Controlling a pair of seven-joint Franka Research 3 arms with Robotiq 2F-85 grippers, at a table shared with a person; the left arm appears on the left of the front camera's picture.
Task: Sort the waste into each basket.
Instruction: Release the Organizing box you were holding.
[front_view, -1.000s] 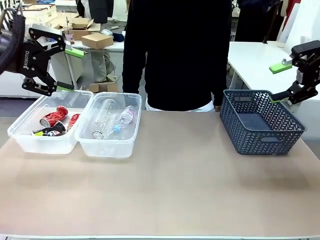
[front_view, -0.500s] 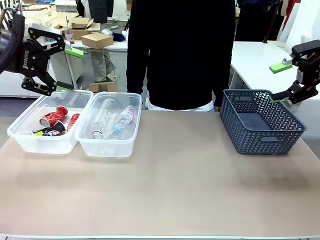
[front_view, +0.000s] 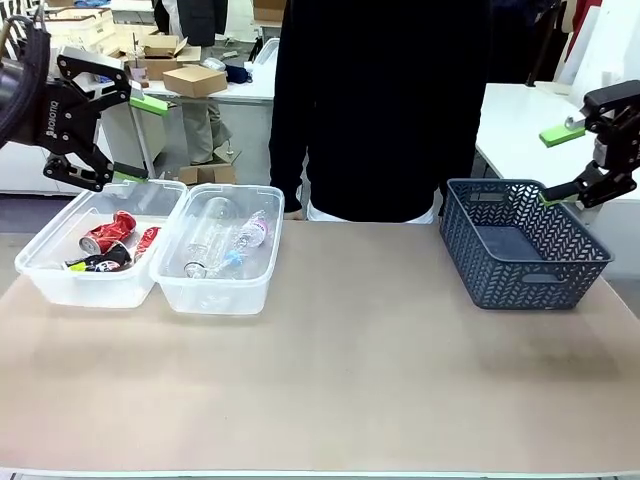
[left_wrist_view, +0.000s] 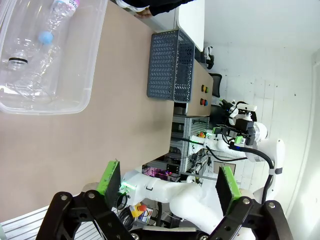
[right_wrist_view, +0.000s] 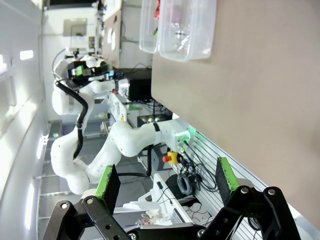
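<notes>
- sorting looks done: red cans (front_view: 112, 232) plus one black can (front_view: 97, 263) all sit in the left tub (front_view: 60, 283).
- clear bottles (front_view: 228, 240) lie in the right tub (front_view: 262, 268), touching the left tub along one side; the left wrist view shows the bottles in it too.
- no loose waste on the table (front_view: 340, 380); the dark lattice basket (front_view: 520, 245) on the right looks empty.
- left gripper (front_view: 131, 138) jaws spread wide, nothing between them, raised above the far left corner of the can tub.
- right gripper (front_view: 556, 165) also spread wide and empty, up by the far right rim of the lattice basket.
- person (front_view: 380, 100) stands at the far edge, hands not on the table.
- judgement: nothing left to pick; both arms appear parked.
</notes>
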